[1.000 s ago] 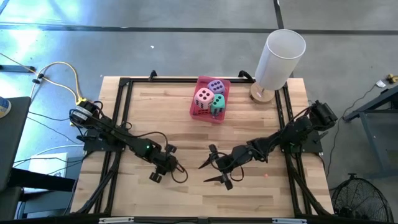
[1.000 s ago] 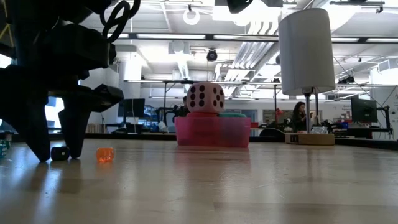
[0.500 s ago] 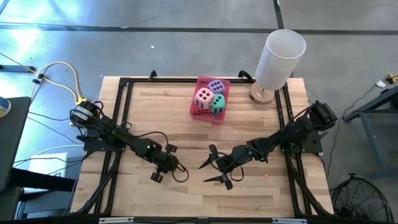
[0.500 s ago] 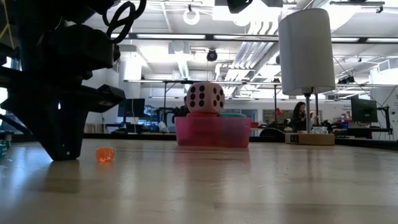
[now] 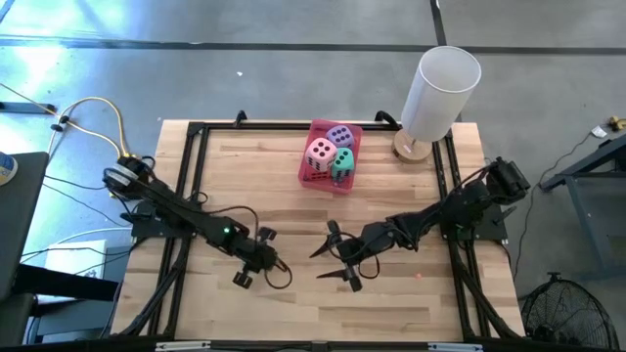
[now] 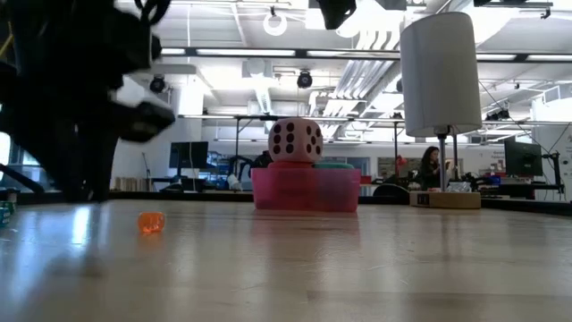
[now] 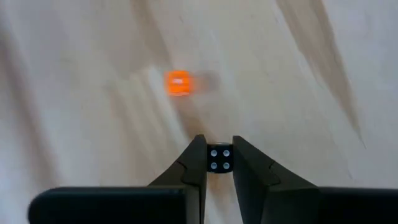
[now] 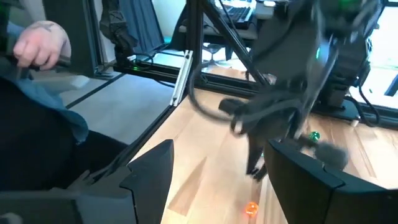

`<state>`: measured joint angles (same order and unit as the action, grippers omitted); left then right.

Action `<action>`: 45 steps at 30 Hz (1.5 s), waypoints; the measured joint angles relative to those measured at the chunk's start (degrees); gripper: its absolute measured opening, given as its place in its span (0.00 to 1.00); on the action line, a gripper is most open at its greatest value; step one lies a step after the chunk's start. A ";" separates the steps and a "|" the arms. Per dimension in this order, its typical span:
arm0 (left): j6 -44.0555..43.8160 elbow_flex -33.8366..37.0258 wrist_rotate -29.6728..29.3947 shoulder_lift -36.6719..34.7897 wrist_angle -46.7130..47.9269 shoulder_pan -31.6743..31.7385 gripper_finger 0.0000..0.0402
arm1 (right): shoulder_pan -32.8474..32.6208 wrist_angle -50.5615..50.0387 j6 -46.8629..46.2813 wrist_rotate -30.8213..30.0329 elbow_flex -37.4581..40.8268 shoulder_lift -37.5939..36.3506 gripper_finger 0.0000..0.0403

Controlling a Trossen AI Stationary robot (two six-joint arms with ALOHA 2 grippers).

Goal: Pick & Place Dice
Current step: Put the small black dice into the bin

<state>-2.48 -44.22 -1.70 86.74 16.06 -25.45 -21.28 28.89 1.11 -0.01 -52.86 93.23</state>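
Observation:
Three dice lie in the pink tray (image 5: 311, 176) at the table's far middle: pink (image 5: 320, 153), purple (image 5: 339, 135) and teal (image 5: 342, 161). In the low view the pink die (image 6: 295, 140) sits highest above the tray (image 6: 306, 190). My left gripper (image 5: 277, 266) hangs over the near left part of the table, shut on a tiny black die (image 7: 219, 158) with white pips. A tiny orange bead (image 7: 178, 83) lies on the wood just beyond it. My right gripper (image 5: 333, 259) hovers open at near centre, nothing between its fingers. My left gripper pinches the tiny black die by two opposite faces (image 7: 211, 159) between the free ends of its two fingers. The fingers slant downward from the table's left. The die shows a four-pip face between them and is lifted just clear of the wood.
A tall white cylinder (image 5: 440, 93) on a round wooden base stands at the far right corner. The orange bead (image 6: 151, 222) lies on the table near the left gripper; a green bead (image 8: 314, 135) lies farther left. A person's hand (image 8: 37, 46) shows beyond the table's near side.
My left gripper, whose fingers stood on either side of the black die on the table, has shut on it and risen, lifting the die off the wood. The orange bead has stayed where it was.

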 joint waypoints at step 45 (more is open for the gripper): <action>20.98 -0.82 8.07 13.84 -58.91 41.96 0.28 | -15.49 -2.19 -22.54 -25.59 0.00 0.00 0.60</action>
<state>18.50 -45.04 6.37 100.58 -42.85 16.51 -36.77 26.70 -21.43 -25.61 -52.86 93.23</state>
